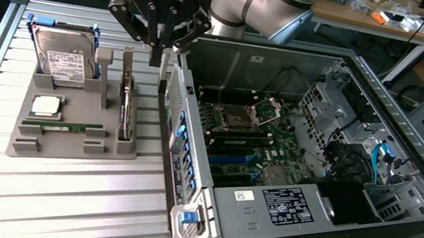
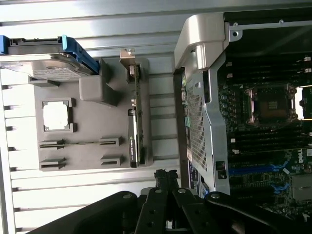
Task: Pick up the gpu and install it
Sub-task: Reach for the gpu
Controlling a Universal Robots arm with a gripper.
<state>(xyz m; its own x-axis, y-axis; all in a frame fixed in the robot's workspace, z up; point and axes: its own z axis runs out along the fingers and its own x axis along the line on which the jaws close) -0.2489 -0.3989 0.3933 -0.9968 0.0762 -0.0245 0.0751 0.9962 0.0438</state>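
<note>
- On the slatted table, towards the exterior view's left, you find a grey moulded tray with a separate recess for each part.
- Check the tray contents:
  - a silver hard drive with a white label, propped at a slant in the far recess;
  - a square processor chip, lying flat in its pocket;
  - a thin memory stick, set on edge in a narrow slot;
  - the gpu, standing on its long edge in the slot nearest the computer, with its metal bracket at the far end.
- Beside the tray, towards the exterior view's right, you see the computer case lying with its side open. The motherboard is exposed inside.
- Note that the gpu sits in its tray slot, not in the case.
- Observe the arm: it reaches in from the far side and points the gripper straight down.
- The gripper hangs above the bracket end of the gpu, close to the case wall, and clear of the card.
- Its fingers are drawn together to a point and hold nothing.
</note>
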